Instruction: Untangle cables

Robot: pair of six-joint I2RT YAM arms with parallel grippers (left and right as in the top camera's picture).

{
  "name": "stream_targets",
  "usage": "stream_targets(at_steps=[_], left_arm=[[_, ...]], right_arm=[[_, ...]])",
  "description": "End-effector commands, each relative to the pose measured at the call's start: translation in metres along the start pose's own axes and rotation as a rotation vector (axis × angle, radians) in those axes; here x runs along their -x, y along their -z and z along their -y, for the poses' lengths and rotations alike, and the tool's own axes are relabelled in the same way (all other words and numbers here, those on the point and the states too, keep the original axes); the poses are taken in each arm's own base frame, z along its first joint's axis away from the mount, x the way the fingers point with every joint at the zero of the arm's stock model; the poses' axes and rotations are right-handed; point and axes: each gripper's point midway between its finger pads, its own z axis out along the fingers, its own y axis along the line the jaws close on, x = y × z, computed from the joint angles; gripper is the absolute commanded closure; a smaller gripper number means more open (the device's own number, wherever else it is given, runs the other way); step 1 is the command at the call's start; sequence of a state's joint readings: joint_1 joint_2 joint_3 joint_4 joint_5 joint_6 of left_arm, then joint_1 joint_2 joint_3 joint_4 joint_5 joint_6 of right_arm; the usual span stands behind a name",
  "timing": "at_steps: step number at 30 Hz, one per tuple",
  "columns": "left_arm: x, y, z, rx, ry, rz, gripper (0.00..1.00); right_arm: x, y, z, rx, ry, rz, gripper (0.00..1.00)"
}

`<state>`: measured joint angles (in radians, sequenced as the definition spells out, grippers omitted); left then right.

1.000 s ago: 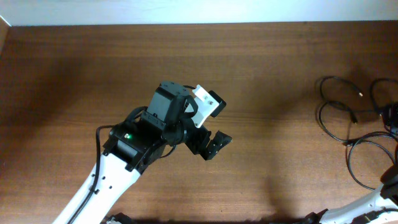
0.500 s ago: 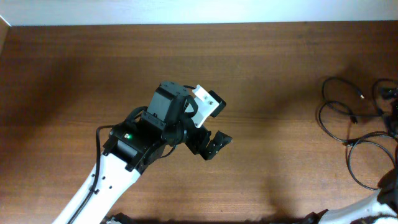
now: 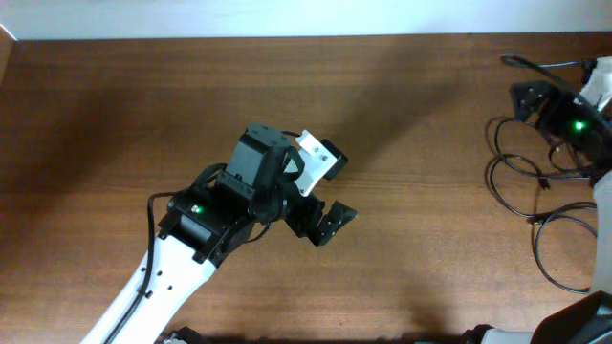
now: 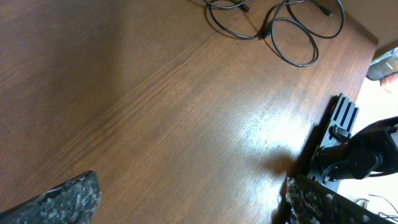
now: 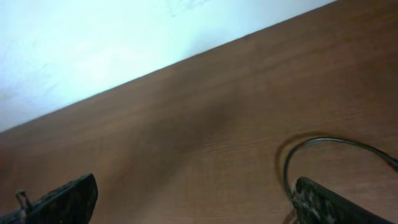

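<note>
The cables (image 3: 535, 196) are thin black cords lying in loose overlapping loops on the wooden table (image 3: 402, 115) at the far right. In the left wrist view the cables (image 4: 273, 25) show far off at the top. My left gripper (image 4: 193, 202) is open over bare wood mid-table, well left of the cords, with nothing between its fingers. My right arm (image 3: 569, 122) hovers over the upper loops at the right edge. My right gripper (image 5: 199, 200) is open, and one cable loop (image 5: 336, 142) curves just beside its right finger (image 5: 329, 204).
A white wall (image 5: 124, 43) runs behind the table's far edge. The left arm's base and a black stand (image 4: 339, 143) sit at the near edge. Bare wood spans between the two arms.
My right arm has swung from the lower right edge up to the back right, over the cables, and its gripper now stands open. The left arm has not moved.
</note>
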<state>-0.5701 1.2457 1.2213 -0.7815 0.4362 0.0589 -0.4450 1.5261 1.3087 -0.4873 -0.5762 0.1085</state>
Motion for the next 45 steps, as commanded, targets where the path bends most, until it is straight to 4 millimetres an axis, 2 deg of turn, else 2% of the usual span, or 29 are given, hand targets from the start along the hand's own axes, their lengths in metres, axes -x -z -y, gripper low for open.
stream_targets(at_steps=[1, 4, 45], left_arm=[[0.0047, 0.0021, 0.002, -0.002, -0.002, 0.012, 0.01], [0.0048, 0.0021, 0.002, -0.002, -0.002, 0.012, 0.01], [0.0047, 0.0021, 0.002, -0.002, -0.002, 0.012, 0.01]], right_arm=[[0.0011, -0.0023, -0.0033, -0.003, 0.024, -0.003, 0.01], [-0.007, -0.0021, -0.0023, -0.006, 0.004, -0.034, 0.01], [-0.007, -0.0021, -0.0023, -0.006, 0.004, -0.034, 0.01]])
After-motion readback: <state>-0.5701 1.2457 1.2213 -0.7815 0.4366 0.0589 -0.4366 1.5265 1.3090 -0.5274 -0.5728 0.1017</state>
